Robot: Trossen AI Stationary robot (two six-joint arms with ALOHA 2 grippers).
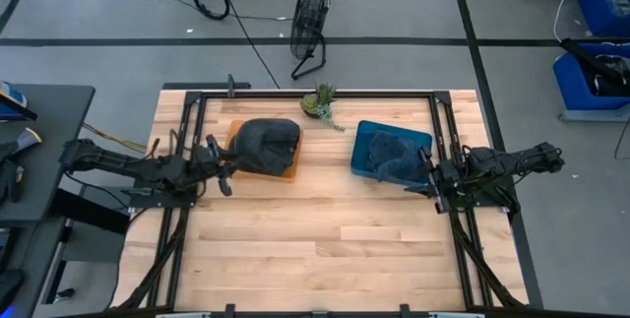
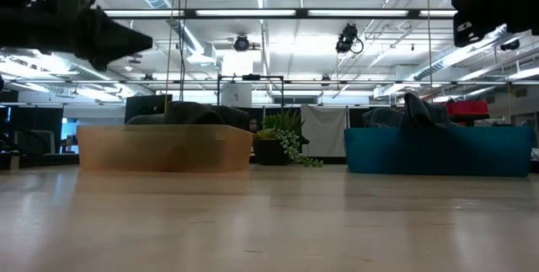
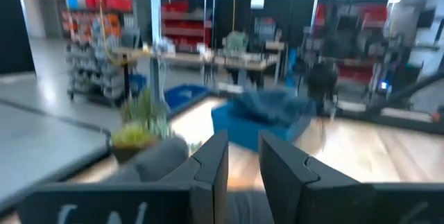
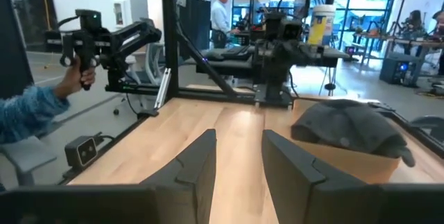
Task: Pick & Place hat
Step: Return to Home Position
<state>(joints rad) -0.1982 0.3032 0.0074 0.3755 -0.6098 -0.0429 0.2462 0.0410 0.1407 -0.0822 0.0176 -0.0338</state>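
We see a pale plank table (image 1: 325,244) in a broad, strip-lit workshop. The black caps (image 1: 268,144) lie heaped in the orange bin (image 1: 234,133) on the left arm's side. A blue bin (image 1: 418,141) holds dark cloth on the right's, with a small plant (image 1: 321,101) at the edge between them. The left gripper (image 1: 222,172) hangs just beside the orange bin and the right gripper (image 1: 421,176) beside the blue one — both with fingers slightly parted, holding nothing. Marks on the left wrist housing are too blurred to read. Open board runs from the bins to the opposite edge.
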